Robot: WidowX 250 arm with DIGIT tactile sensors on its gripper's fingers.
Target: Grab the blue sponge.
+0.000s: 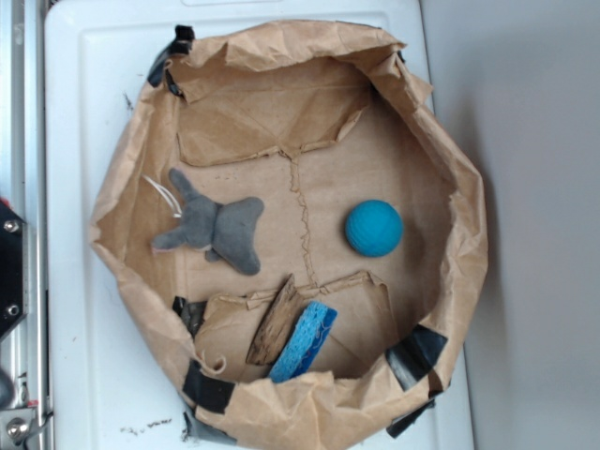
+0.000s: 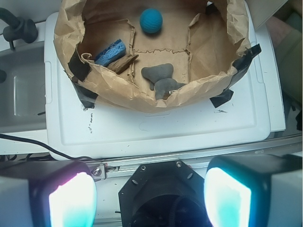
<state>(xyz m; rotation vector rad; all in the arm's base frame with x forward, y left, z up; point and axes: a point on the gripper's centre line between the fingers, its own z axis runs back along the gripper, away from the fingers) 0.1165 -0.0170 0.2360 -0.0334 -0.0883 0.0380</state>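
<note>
Blue sponge [image 1: 305,340], touching wood piece [image 1: 276,323]

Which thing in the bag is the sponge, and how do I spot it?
Look inside the crumpled brown paper bag on the white lid. The blue sponge leans at its wall beside a piece of wood. It is flat and rectangular, unlike the round teal ball.

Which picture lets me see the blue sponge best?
The exterior view. There the sponge is bigger and its wavy edge shows, leaning on the bag's wall beside a piece of wood. In the wrist view the sponge is smaller and farther away, inside the bag's rim, with the wood next to it.
</note>
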